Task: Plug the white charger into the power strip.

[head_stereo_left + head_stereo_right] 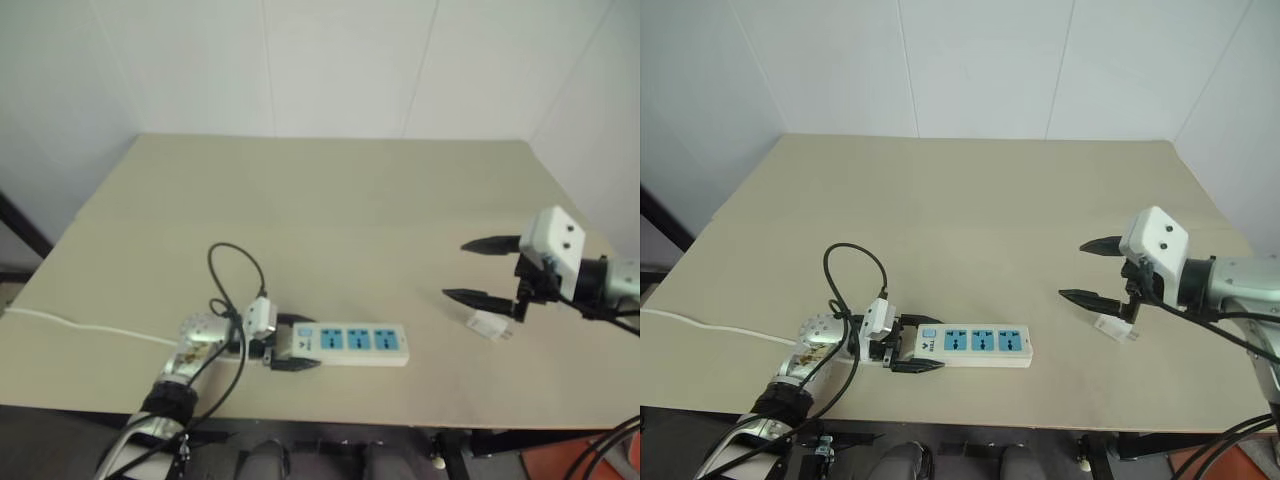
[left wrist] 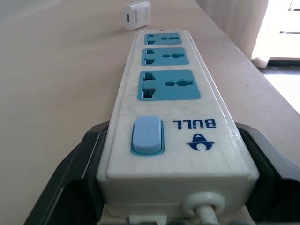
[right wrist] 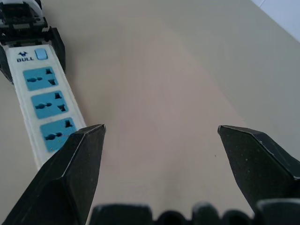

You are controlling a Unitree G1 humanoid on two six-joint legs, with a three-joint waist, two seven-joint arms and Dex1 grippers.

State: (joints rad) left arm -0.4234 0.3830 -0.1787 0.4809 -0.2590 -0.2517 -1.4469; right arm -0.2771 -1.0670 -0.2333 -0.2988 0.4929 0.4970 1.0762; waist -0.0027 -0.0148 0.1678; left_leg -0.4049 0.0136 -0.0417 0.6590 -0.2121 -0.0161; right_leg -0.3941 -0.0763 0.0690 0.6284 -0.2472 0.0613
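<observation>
The strip (image 1: 352, 342) lies flat near the bench's (image 1: 330, 200) front edge, its switch end clasped between the fingers of the left gripper (image 1: 290, 345). The charger (image 1: 487, 325) lies toward the right edge, well apart from the strip. The right gripper (image 1: 478, 270) hovers well above the table, spread wide and empty.

White charger (image 1: 488, 326) lies flat beyond power strip (image 1: 350, 343).

- Long white plastic power strip (image 1: 350, 342) on beige table (image 1: 330, 210), near front edge.
- Small white boxy charger (image 1: 488, 325) on table, right of strip, well apart.
</observation>
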